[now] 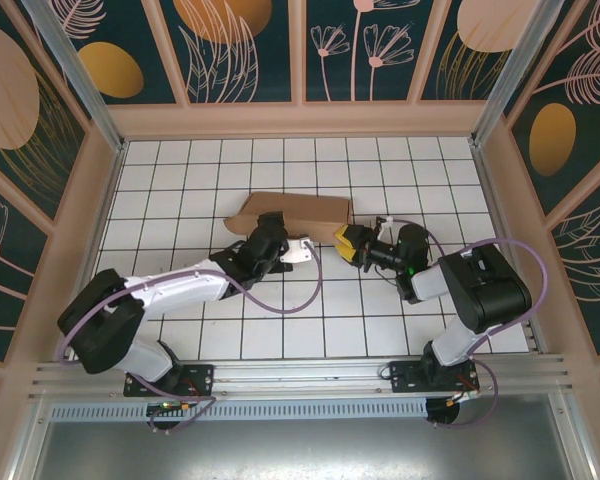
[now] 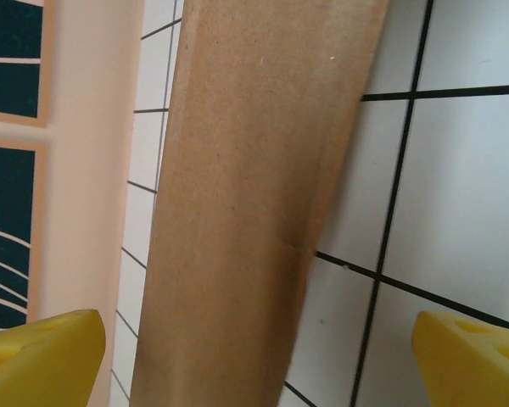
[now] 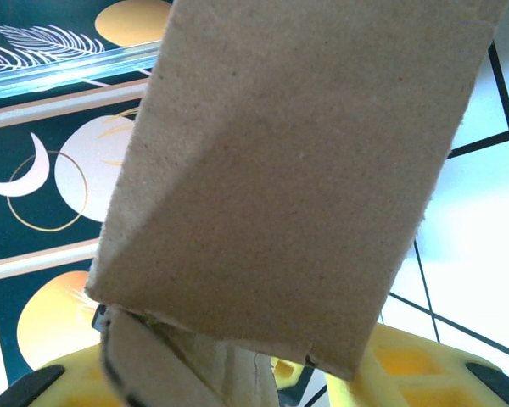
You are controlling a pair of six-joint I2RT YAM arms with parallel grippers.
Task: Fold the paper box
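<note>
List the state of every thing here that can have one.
paper box, partly folded, not yet closed, right end held in a grip.
left gripper, open wide, holding nothing, facing the box.
right gripper, shut on the paper box's end flap.

The left arm (image 1: 170, 285) stretches low and forward toward the middle. The left claw (image 2: 254, 348) is spread wide, its yellow fingers (image 2: 42, 356) far apart and gripping nothing. The right arm (image 1: 480, 285) bends back inward at the elbow. The right claw (image 1: 351, 240) points left, pinched on one end of the paper box (image 1: 292, 212).
</note>
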